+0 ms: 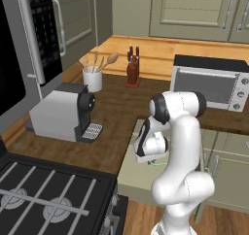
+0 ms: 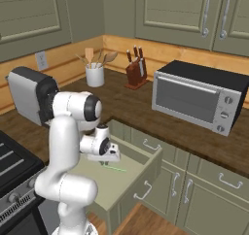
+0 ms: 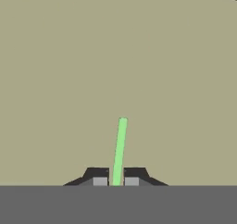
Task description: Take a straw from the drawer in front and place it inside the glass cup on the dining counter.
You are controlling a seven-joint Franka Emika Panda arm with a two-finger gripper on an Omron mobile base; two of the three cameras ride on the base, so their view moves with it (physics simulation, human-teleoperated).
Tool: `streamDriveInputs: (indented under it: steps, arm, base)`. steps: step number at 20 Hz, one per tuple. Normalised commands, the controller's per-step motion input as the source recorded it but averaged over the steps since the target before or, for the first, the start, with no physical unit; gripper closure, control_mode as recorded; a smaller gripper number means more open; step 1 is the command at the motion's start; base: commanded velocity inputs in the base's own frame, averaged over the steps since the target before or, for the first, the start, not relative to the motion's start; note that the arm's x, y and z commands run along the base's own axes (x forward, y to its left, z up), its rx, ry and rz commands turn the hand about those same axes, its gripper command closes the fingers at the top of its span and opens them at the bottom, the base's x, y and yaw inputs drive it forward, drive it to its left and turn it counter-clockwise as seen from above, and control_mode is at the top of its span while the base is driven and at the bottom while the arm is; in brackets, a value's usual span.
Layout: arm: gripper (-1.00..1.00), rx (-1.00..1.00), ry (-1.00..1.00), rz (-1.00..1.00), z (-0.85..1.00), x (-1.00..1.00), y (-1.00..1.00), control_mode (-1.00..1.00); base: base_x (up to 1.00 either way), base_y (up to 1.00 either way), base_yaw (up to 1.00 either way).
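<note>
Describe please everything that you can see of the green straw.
The straw is a very thin, straight, bright-green stick, plain and smooth like plastic. It lies on the pale beige floor of the open drawer. The gripper is shut on one end, a dark fingertip at each side; the rest points away, free.

No text, label or number is legible.

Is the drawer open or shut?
Open. The drawer sticks out from the cabinets, its beige inside showing, with the straw lying in it between the shut gripper.
</note>
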Motion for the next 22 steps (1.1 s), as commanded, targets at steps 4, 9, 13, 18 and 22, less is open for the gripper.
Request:
streamDriveInputs:
  steps: [4,9,13,18,22]
  arm:
    - [1.00,0.10,-0.13,-0.04,0.97,-0.73,-0.03,-1.00]
    - [1.00,0.15,-0.21,-0.07,1.00,-0.64,0.00,-1.00]
    - [1.00,0.12,-0.21,-0.11,1.00,-0.22,0.01,-1.00]
    - [1.00,0.04,-0.10,-0.13,1.00,0.00,0.04,-1.00]
    - [1.00,0.00,0.01,-0.12,1.00,0.18,0.05,-1.00]
  base:
    - [0.00,0.00,0.00]
    - [0.00,0.00,0.00]
    - [0.00,0.00,0.00]
    - [0.00,0.00,0.00]
    - [0.00,0.00,0.00]
